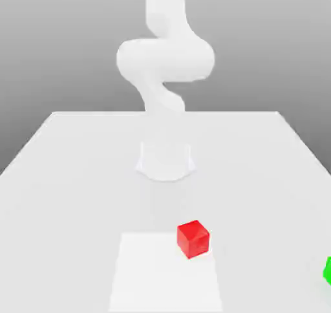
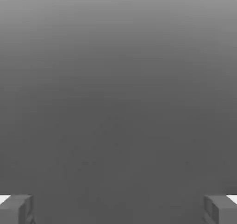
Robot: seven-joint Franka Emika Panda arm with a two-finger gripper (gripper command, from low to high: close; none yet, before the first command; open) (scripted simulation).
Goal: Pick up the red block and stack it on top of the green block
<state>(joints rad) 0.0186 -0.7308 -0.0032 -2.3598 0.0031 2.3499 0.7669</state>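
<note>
A white robot arm (image 1: 165, 59) rises from its round base at the back of a white table (image 1: 64, 163). In the hand view its gripper (image 2: 118, 209) stands spread wide with nothing between the two grey fingertips (image 2: 16, 208), only plain grey ahead. The red block (image 1: 193, 238) rests on the table's near part, on the corner of a paler rectangular patch (image 1: 165, 273), one corner turned toward the camera. The green block (image 1: 328, 270) sits well apart at the exterior view's right edge, partly cut off. A grey, featureless backdrop lies behind.
</note>
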